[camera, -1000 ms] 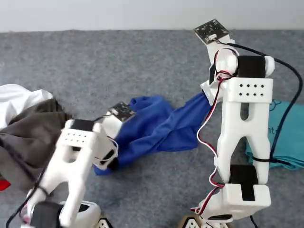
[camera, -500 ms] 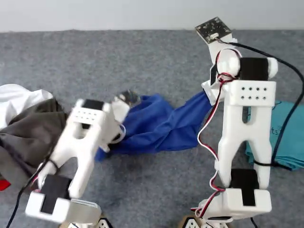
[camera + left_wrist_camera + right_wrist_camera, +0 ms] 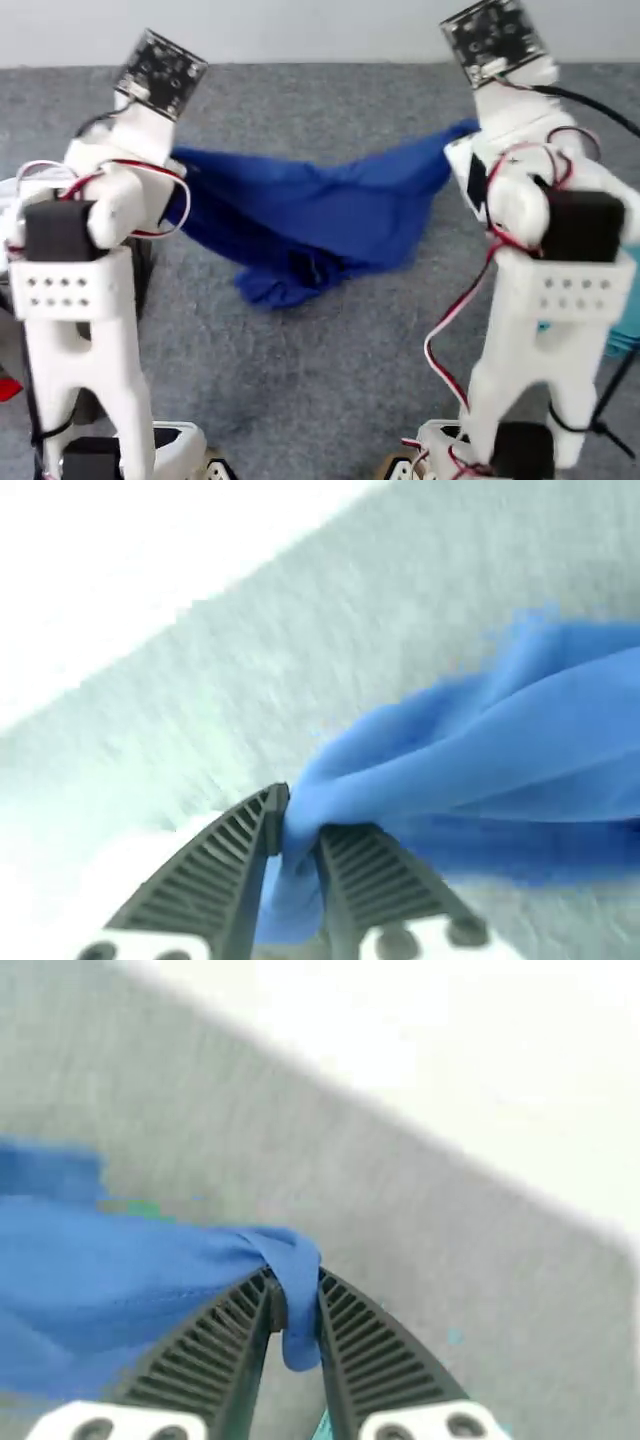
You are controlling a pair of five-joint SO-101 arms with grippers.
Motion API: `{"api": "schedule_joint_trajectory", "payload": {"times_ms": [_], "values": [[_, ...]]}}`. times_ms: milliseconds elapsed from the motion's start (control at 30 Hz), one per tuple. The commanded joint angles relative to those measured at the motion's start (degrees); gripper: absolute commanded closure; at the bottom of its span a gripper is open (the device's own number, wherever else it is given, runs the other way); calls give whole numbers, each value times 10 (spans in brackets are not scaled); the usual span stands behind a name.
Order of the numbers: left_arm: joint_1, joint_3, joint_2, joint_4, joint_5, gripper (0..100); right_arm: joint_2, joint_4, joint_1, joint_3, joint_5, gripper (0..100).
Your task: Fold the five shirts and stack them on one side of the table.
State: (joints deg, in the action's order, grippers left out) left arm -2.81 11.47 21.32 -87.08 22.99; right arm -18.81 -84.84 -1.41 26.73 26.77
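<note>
Lifted blue shirt (image 3: 300, 212) now stretched wide, middle sagging.

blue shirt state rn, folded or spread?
Spread, not folded. The blue shirt hangs stretched between the left hand and the right hand, each shut on one end. Its middle sags in loose creases toward the table.

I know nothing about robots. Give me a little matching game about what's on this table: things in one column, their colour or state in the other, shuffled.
Things:
1 shirt in the middle
2 table
3 left gripper
4 shirt at the right edge

Colour or state:
A grey
B teal
C blue, held at both ends
D shut on blue cloth

Pairs: 1-C, 2-A, 3-D, 4-B.
</note>
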Motion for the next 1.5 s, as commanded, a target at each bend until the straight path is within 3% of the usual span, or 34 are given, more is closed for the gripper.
{"api": "schedule_joint_trajectory", "payload": {"times_ms": [0,167,300,700,867,1467], "values": [[-11,95,21,26,-3,987,-48,99,0,29,-4,988],[-46,190,21,91,-3,987,-79,203,1,29,27,989],[-55,244,21,91,-4,987,-105,230,1,29,53,989],[-48,371,21,-67,-4,987,-190,229,10,29,120,989],[4,441,21,-135,-4,987,-225,249,54,29,127,989],[25,449,17,-135,-4,987,-236,287,70,28,178,988]]}}
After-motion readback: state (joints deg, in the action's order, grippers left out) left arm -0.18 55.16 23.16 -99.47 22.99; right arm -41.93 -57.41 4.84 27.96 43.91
